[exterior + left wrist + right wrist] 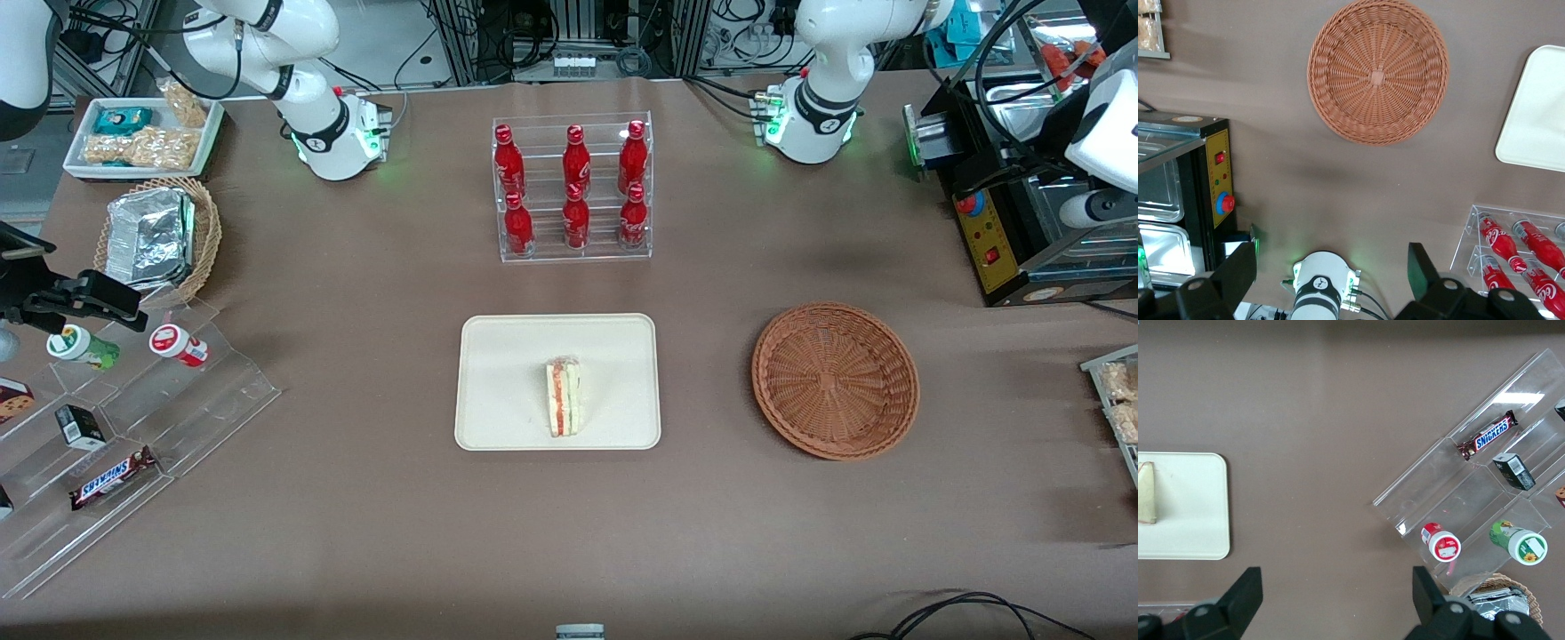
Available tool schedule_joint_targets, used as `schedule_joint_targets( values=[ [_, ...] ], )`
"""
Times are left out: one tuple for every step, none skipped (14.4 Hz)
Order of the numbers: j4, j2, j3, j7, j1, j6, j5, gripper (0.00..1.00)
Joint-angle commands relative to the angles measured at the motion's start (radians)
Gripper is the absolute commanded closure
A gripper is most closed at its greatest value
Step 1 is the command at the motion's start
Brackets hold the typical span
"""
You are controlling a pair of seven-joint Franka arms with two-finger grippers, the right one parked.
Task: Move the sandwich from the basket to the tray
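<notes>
Sandwich (563, 397) lies on the tray (498, 356), roughly mid-tray, a bit nearer the front camera than center, filling stripes showing, nothing touching it. Right wrist view catches one pale corner of it (1146, 492) on the tray's (1198, 520) end. Tray sits flat on the brown counter (356, 293), between the front camera and the clear rack of red bottles (573, 191).

Basket (836, 380) has nothing in it, sits beside the tray toward the working arm's end, apart from it with bare counter between. Left wrist view looks straight down into it (1378, 71); tray corner (1535, 113) also visible.

Gripper (1331, 267) is raised well above the counter, over the strip between basket and the arm's base (1319, 293), not near the sandwich. Fingers (1238, 270) spread wide, holding nothing.

Toward the parked arm's end: stepped acrylic shelf (204, 391) with a Snickers bar (111, 478).
</notes>
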Motion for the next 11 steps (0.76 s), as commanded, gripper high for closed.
schedule_joint_targets(
  values=[
    [-0.026,-0.027,-0.007,0.003,0.013,0.050,-0.015,0.00],
    [-0.026,-0.027,-0.007,0.003,0.013,0.066,-0.017,0.00],
    [-0.028,-0.025,-0.007,0.005,0.013,0.079,-0.014,0.00],
    [-0.023,-0.022,-0.007,0.005,0.013,0.084,-0.014,0.00],
    [-0.014,-0.015,-0.007,0.002,0.013,0.090,-0.023,0.00],
    [-0.013,-0.004,-0.007,0.002,0.014,0.093,-0.026,0.00],
    [-0.012,0.011,-0.007,0.005,0.013,0.101,-0.017,0.00],
    [-0.003,0.024,-0.008,0.005,0.013,0.115,-0.017,0.00],
    [0.001,0.025,-0.007,0.003,0.013,0.122,-0.018,0.00],
    [0.001,0.025,-0.007,0.003,0.013,0.122,-0.020,0.00],
    [0.001,0.025,-0.007,0.003,0.013,0.124,-0.020,0.00]
  ],
)
